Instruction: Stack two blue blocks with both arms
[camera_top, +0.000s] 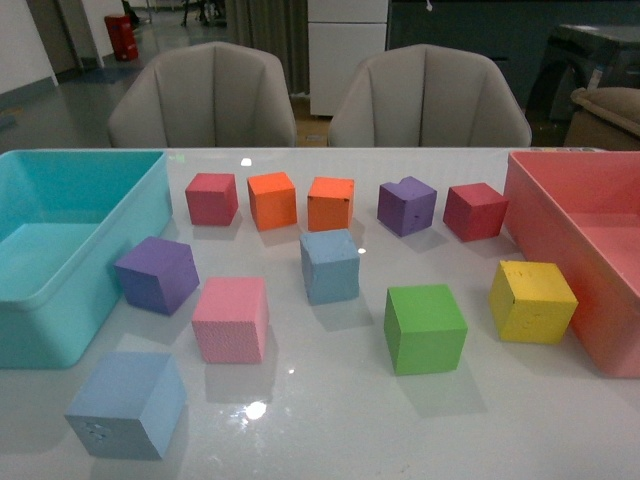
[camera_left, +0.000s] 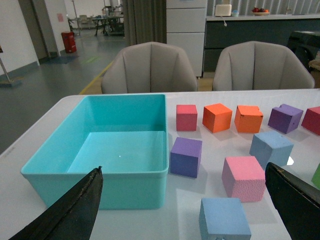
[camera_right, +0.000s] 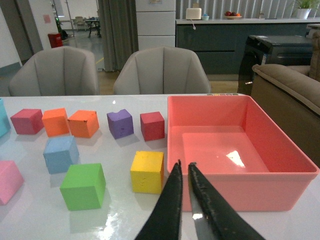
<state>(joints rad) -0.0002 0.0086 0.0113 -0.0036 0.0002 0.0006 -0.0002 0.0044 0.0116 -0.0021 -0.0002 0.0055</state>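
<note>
On the glossy white tabletop (camera_top: 330, 430), beside the large teal plastic bin (camera_top: 60, 330) at the left, one pale blue foam cube (camera_top: 128, 403) is found at the near left and the other pale blue foam cube (camera_top: 330, 264) at the centre, well apart and ungrasped. The left gripper (camera_left: 183, 172) is spread wide and empty, and the right gripper (camera_right: 184, 167) is pressed nearly together. The near cube is best taken squarely across flat faces, and the right gripper should be opened before the centre cube is approached.
</note>
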